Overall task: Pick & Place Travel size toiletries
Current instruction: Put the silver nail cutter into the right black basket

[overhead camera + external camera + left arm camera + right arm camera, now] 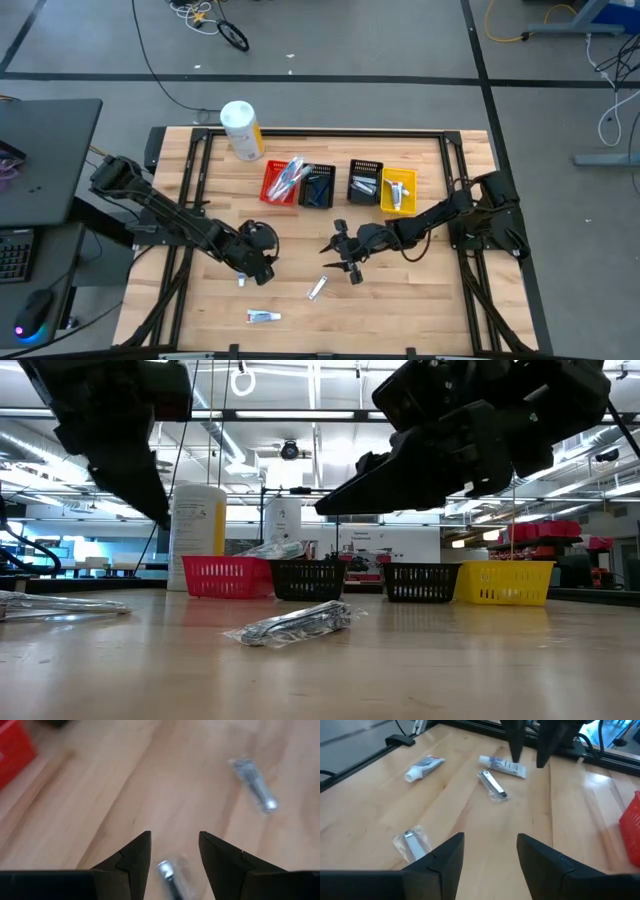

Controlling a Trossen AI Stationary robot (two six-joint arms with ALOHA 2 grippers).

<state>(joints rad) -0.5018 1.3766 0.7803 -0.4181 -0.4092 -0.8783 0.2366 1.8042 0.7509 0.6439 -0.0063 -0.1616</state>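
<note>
Several small toiletries lie flat on the wooden table: a white toothpaste tube (263,316) (425,767), a clear-wrapped metal item (317,288) (412,845) (295,625), a small tube (241,282) (502,766), and another wrapped metal piece (493,785) (170,875). My left gripper (258,264) (175,845) is open, with that last wrapped piece showing between its fingers below it. My right gripper (345,262) (490,850) is open above bare table, just right of the wrapped item. More toiletries fill the red bin (281,183).
A row of small bins stands toward the far side: red, black (318,186), black (365,180) and yellow (398,190). A white-and-yellow cylinder (241,130) stands at the far left. The two grippers face each other about a hand's width apart. Bare wood stretches along the near edge.
</note>
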